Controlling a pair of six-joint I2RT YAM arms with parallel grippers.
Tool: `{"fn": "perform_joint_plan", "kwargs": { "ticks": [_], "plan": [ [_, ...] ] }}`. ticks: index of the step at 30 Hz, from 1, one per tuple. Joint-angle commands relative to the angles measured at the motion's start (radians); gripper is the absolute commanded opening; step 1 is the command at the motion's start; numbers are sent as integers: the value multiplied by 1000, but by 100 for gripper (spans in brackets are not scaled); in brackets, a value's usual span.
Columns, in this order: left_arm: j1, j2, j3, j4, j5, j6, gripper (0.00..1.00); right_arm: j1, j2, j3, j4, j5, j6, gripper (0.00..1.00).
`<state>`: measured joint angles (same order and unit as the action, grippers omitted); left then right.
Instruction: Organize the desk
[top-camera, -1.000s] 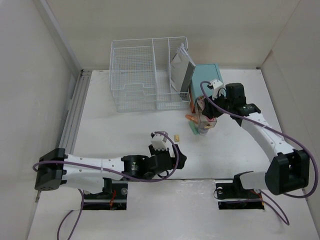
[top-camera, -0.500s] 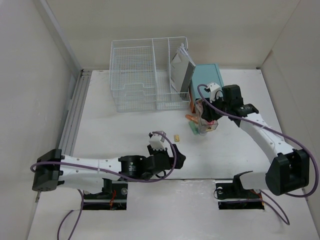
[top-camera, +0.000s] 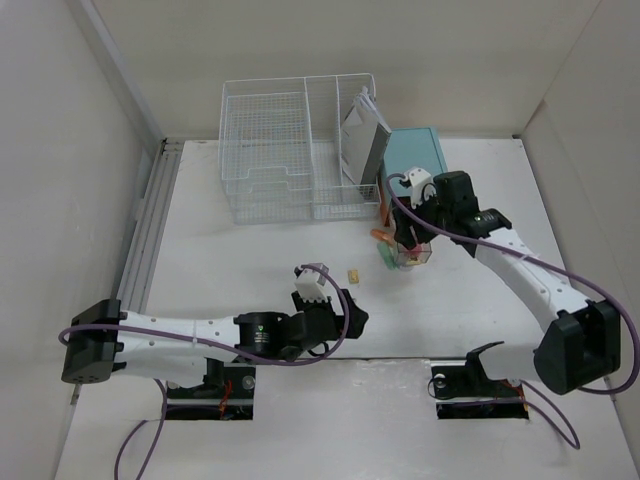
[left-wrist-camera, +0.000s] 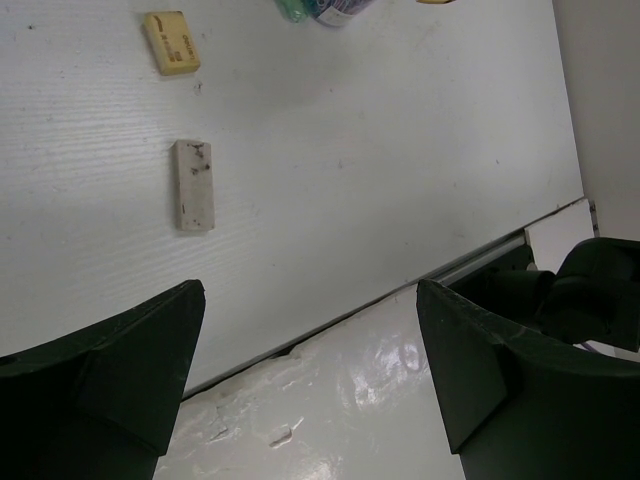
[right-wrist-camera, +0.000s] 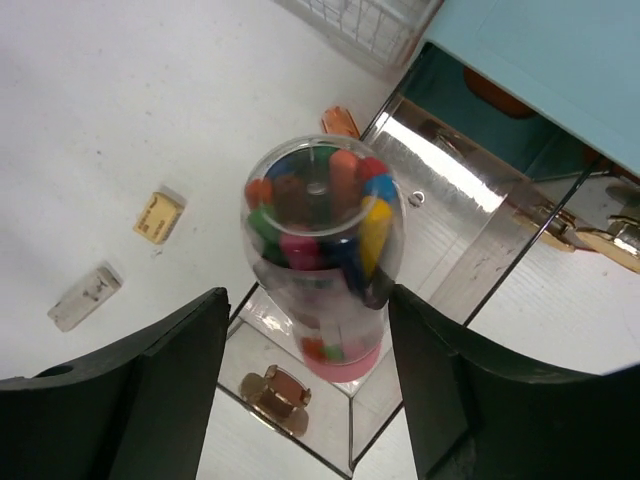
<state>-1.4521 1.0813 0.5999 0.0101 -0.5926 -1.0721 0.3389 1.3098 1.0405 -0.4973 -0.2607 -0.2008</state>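
I am reading the right gripper (right-wrist-camera: 308, 297) as spread around the marker tube (right-wrist-camera: 322, 230), contact being unclear, while the left gripper (left-wrist-camera: 310, 290) is hovering spread and empty over the desk (left-wrist-camera: 350, 150), the teal box (right-wrist-camera: 540, 60) being cropped.

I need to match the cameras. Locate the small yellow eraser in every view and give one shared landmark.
Top external: the yellow eraser lies near the picture's centre.
Left wrist: in the top left corner.
Right wrist: left of the middle.
Shared landmark: the white eraser lies near it in both wrist views; the top view does not show it.
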Motion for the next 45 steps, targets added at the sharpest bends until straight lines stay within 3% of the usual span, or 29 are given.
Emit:
{"fn": "perform_joint_plan", "kwargs": {
  "ticks": [1, 6, 17, 19, 20, 21, 23, 24, 26, 33, 40, 45],
  "plan": [
    [-5, -29, -8, 11, -24, -8, 84, 28, -50, 59, 17, 11, 17, 71],
    [-5, -29, -8, 11, -24, -8, 84, 28, -83, 69, 17, 41, 17, 71],
    [-5, 0, 12, 40, -24, 17, 84, 28, -125, 69, 48, 109, 17, 61],
    [-5, 25, 27, 71, -24, 41, 82, 28, -147, 69, 48, 120, 8, 46],
    [-5, 37, 49, 89, -24, 60, 79, 19, -147, 69, 48, 130, 8, 32],
    [-5, 70, 63, 105, -24, 99, 73, 18, -162, 69, 57, 139, -6, 0],
    [8, 115, 99, 152, 0, 144, 48, -3, -193, 69, 57, 146, -17, 0],
    [18, 141, 145, 168, 13, 168, 16, -38, -205, 69, 66, 134, -17, 0],
    [65, 224, 187, 224, 78, 224, 0, -79, -246, 69, 78, 124, -17, 0],
    [248, 434, 270, 473, 347, 253, 0, -276, -256, 59, 91, 112, 18, 0],
    [331, 649, 422, 521, 529, 235, 0, -460, -92, 76, 10, -173, 18, 0],
    [351, 739, 524, 530, 571, 235, 0, -534, -43, 90, -9, -351, 0, 0]
  ]
}}
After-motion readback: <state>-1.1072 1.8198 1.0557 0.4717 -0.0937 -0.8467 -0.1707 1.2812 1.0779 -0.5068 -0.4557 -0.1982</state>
